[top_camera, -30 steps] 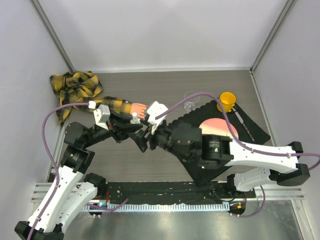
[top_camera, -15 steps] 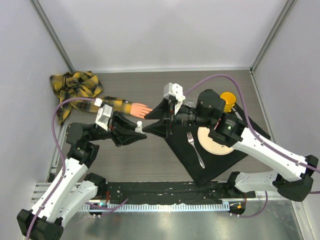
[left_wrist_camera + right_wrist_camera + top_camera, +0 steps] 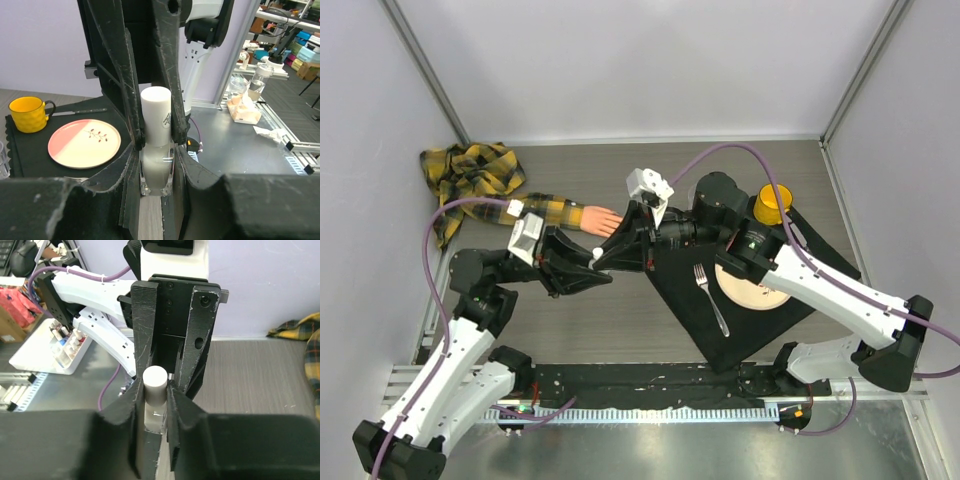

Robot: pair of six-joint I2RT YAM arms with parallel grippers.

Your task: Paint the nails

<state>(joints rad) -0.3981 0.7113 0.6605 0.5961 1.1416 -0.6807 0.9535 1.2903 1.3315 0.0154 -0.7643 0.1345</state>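
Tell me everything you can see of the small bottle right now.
The bottle is small: a clear, glass-looking body under a tall white cap with a small dark mark. It stands upright, cap on. Fingers of the left gripper clamp the body from both sides; fingers of the right gripper press against the cap's sides from the opposite direction.

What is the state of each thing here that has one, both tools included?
left tool, shut on the bottle.
right tool, closed on the white cap.
bottle, capped, gripped by both tools.
fake hand, lying flat, not held.
nails, too small to judge paint.
plate, empty.
yellow mug, upright.
fork, lying beside the plate.
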